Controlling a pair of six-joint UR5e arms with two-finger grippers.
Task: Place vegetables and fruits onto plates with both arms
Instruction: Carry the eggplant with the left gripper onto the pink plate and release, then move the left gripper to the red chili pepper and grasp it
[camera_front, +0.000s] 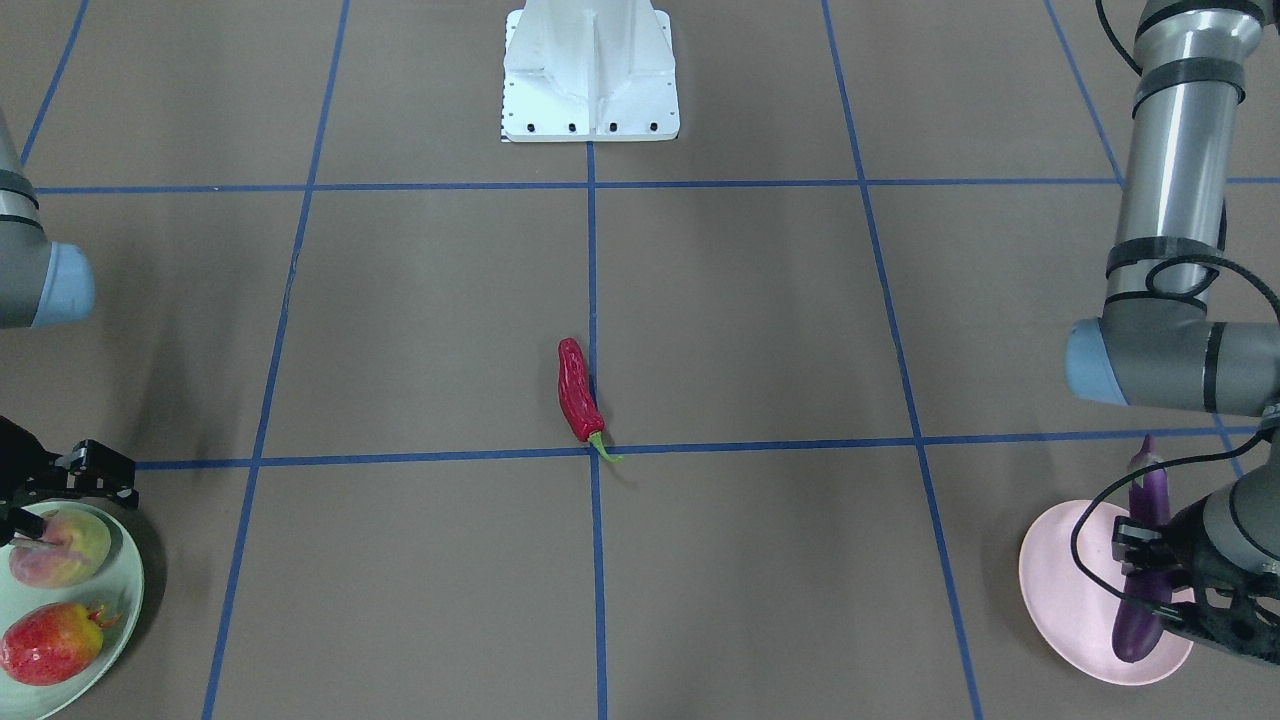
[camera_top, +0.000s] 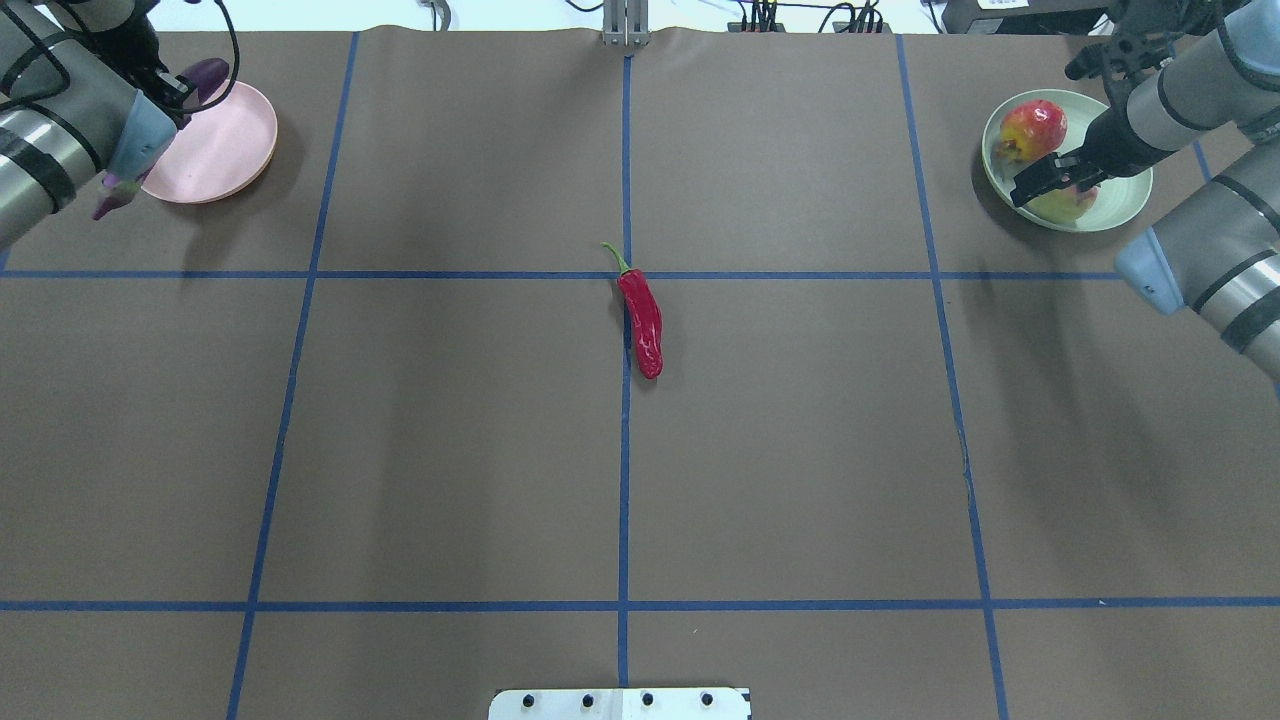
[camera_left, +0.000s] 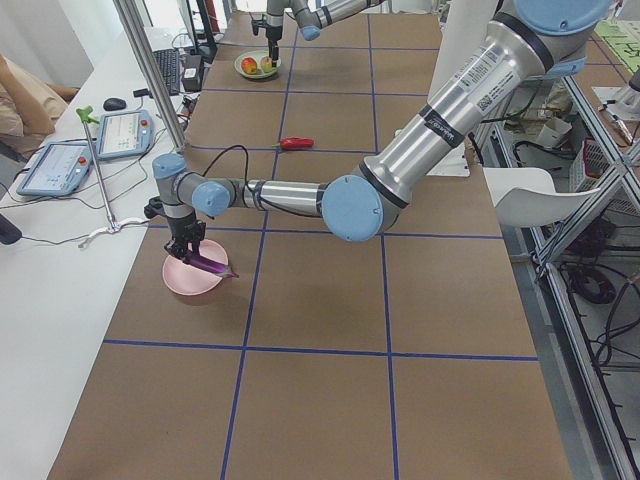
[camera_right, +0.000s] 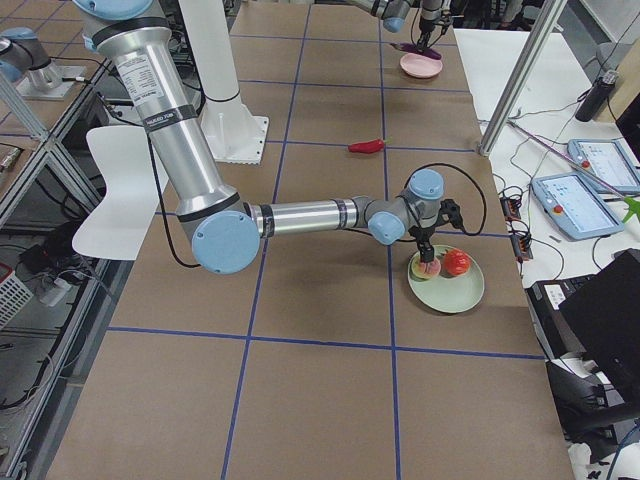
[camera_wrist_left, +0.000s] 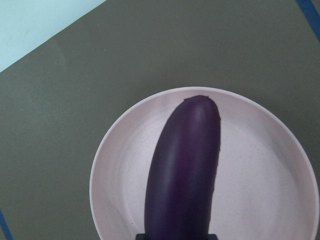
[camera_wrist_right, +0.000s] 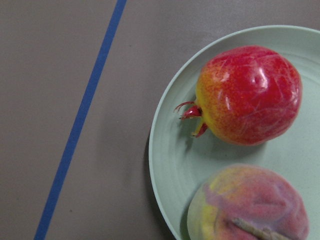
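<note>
Left wrist-mounted view looks straight down my own grasp: my left gripper is opening around the eggplant near its middle, and the rounded purple end points away from me over the pink plate. The eggplant is long, slim and glossy. From overhead its long axis runs across the plate and past the rim, with the pale cap end hanging outside on the side nearer my base. I cannot tell whether its underside touches the plate. As I judge it, letting go is under way here, and the overhang could let it tip or roll off the rim.

My right gripper sits right at the peach on the mint green plate. I cannot tell whether those fingers grip the peach or are spread beside it. The red-orange fruit lies just beside the peach on the same plate, its small crown tip pointing toward the rim.

Between both hands, the chili pepper lies on the bare table, well apart from either plate. It is wrinkled and dark red, and it lies along the centre tape line, a touch to my right of it, with the green stem pointing away from my base. Neither arm is clearly nearer. I judge it belongs with the eggplant, so my left arm should fetch it, closing across its narrow width.
</note>
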